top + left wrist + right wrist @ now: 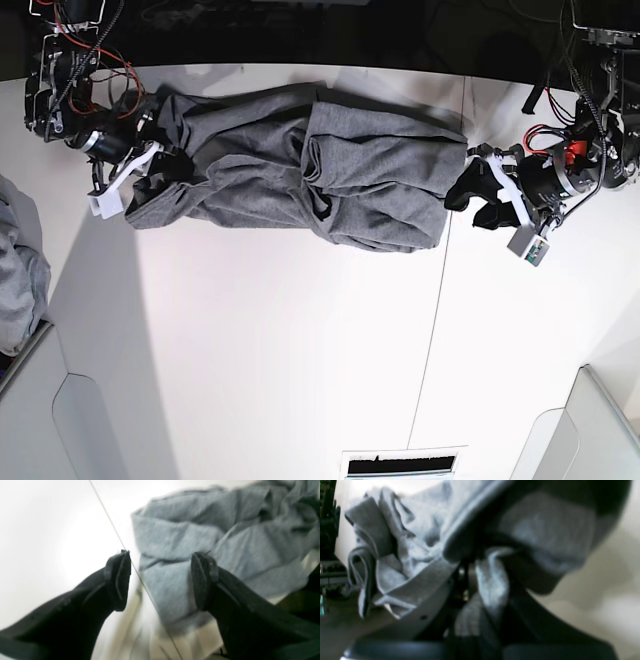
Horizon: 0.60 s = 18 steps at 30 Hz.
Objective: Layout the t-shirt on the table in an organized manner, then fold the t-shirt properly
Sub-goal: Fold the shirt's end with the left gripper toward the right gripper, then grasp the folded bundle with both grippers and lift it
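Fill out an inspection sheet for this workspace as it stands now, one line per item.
Surface: white table with a thin dark seam running across it.
Job's things: grey t-shirt lies crumpled and stretched lengthwise along the far side, not yet flat.
Clutter: paler grey cloth bundle at one edge; light grey bins at the near corners.
Grippers: right gripper shut on the t-shirt, fabric bunched between its fingers; left gripper open at the shirt's other end, holding nothing.
Cables: red and black wires on the right arm; dark cables above the left arm.
Surroundings: dark background beyond the table's far edge.
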Each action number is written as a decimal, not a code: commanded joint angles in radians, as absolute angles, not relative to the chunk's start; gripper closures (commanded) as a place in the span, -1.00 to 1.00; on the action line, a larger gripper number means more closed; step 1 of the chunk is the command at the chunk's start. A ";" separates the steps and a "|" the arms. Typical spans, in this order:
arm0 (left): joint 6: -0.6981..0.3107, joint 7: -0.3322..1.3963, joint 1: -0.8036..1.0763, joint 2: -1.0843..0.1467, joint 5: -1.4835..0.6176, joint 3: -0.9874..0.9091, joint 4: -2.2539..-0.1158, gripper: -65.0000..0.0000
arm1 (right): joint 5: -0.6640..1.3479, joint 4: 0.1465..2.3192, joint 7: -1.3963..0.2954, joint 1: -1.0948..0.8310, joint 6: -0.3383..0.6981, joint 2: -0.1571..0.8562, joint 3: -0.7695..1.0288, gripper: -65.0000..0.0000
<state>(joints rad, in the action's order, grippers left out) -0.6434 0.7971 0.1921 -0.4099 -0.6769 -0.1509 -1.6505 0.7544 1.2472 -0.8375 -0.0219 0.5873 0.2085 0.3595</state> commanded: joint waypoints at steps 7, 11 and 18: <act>-0.647 0.714 0.290 -0.391 -0.691 -0.147 -1.651 -0.22 | 0.805 1.341 -0.831 0.014 0.591 0.280 0.476 1.00; -0.647 0.700 0.301 -0.323 -0.690 -0.073 -1.586 -0.22 | 0.838 1.422 -0.865 0.014 0.591 0.283 0.476 1.00; -0.646 0.629 0.233 -0.237 -0.638 0.026 -1.423 -0.22 | 0.862 1.588 -0.880 0.019 0.591 0.179 0.403 1.00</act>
<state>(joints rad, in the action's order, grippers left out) -0.6586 0.6193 0.2325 -0.2302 -0.6510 0.0269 -1.4170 0.8303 1.5700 -0.9001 -0.0002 0.5835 0.1745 0.4030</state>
